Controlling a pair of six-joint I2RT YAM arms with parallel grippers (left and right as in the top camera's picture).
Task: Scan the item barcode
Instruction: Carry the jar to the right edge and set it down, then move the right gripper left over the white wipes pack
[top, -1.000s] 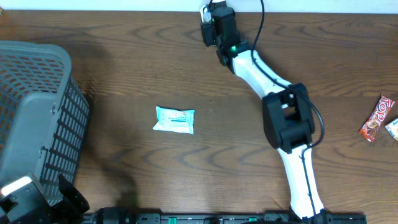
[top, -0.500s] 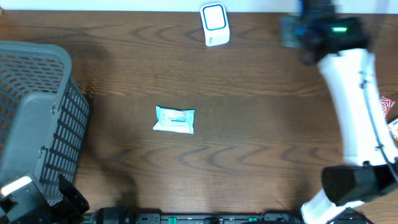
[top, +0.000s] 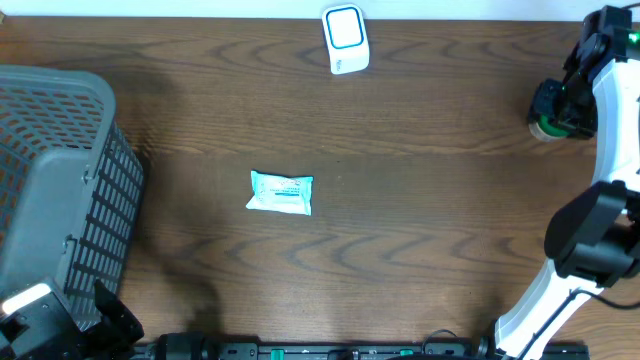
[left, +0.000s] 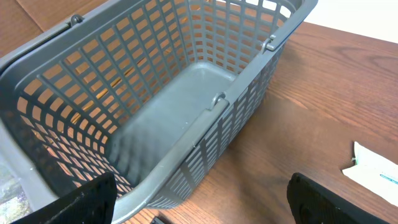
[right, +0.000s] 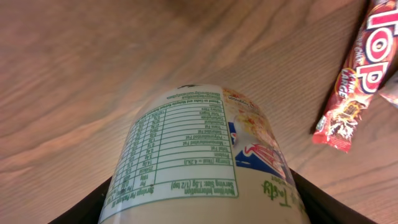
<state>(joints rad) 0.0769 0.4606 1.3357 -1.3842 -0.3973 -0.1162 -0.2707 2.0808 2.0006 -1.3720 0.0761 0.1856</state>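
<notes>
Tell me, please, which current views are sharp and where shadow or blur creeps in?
Overhead: evenly lit, sharp, a soft shadow beside the basket. Left wrist: basket mesh crisp, the left fingers dark and blurred at the bottom edge. Right wrist: the bottle fills the lower middle of the frame, its inverted label print legible; the candy bar looks slightly soft.

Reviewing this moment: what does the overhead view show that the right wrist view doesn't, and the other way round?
Only overhead: the grey basket, the teal packet and the white scanner. Only right wrist: the red candy bar and the nutrition table on the white container. Both: that container, gripped in the right hand, and the wooden table.
</notes>
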